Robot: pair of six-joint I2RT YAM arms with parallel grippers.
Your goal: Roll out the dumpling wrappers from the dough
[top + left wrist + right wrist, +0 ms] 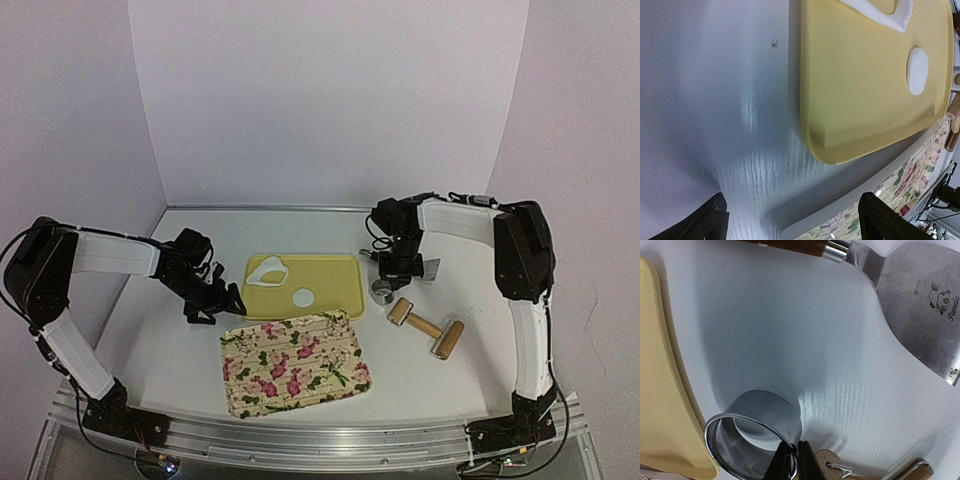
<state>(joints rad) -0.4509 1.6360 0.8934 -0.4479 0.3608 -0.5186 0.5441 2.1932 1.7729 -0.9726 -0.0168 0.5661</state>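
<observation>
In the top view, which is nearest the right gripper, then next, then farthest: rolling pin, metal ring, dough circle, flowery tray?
1. metal ring, touching the right gripper.
2. rolling pin, near right.
3. dough circle, left, on the yellow tray.
4. flowery tray, near left.

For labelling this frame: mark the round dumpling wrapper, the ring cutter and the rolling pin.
dumpling wrapper (pixel 303 296): top view, centre of the disc.
ring cutter (pixel 774 412): right wrist view, outer wall.
rolling pin (pixel 425 327): top view, middle of its bar.
</observation>
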